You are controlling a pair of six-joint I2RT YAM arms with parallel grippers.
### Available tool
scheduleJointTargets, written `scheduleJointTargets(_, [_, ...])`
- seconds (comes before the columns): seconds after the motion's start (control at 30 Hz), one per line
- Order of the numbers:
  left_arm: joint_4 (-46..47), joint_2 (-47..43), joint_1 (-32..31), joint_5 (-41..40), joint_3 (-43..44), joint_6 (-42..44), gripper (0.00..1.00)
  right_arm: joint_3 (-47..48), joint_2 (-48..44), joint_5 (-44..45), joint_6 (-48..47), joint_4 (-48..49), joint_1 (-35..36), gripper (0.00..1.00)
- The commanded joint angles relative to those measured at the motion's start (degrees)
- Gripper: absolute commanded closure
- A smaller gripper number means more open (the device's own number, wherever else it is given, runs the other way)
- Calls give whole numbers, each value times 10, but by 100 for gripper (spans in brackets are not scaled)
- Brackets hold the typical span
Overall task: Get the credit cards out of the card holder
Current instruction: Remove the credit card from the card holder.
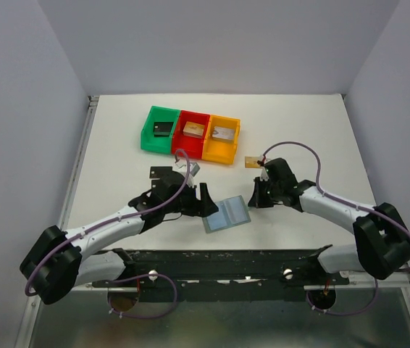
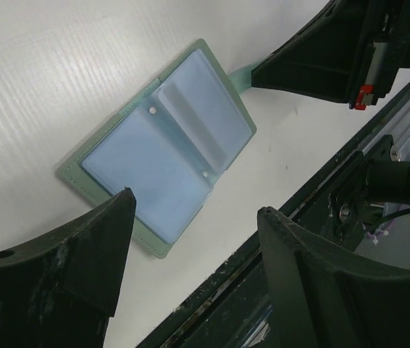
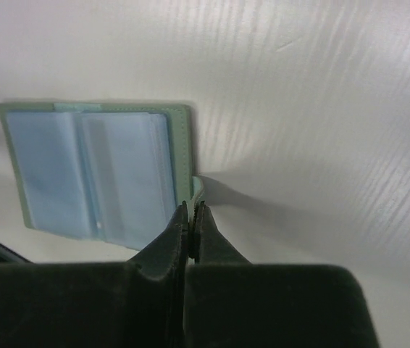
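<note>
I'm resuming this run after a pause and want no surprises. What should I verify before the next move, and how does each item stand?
1. Card holder lies open, pockets up: ok.
2. Right gripper shut on the holder's tab: ok.
3. Left gripper open, beside the holder: ok.
4. Pockets empty of cards: cannot tell.
5. Gold-tan card lies apart from the holder: ok.

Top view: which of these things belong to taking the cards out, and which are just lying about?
Job:
card holder, lying open
gold card, already out
right claw, shut on the holder's tab
left claw, open over the holder

Lying about:
green bin
red bin
orange bin
</note>
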Motion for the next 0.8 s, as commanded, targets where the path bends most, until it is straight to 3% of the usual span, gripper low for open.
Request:
scheduleJointTargets(0.0, [0, 21, -11, 21, 32, 34, 21, -20, -56, -32, 8, 26, 24, 100])
scheduleJointTargets(0.33, [-2, 89, -26, 40, 74, 55, 36, -53, -150, -71, 11, 23, 34, 100])
scheduleJointTargets(0.47, [-8, 126, -36, 41, 96, 60, 36, -58, -158, -79, 15, 32, 34, 100])
scheduleJointTargets(0.77, [-72, 200, -75, -4, 171, 78, 24, -81, -162, -112, 35, 71, 34, 100])
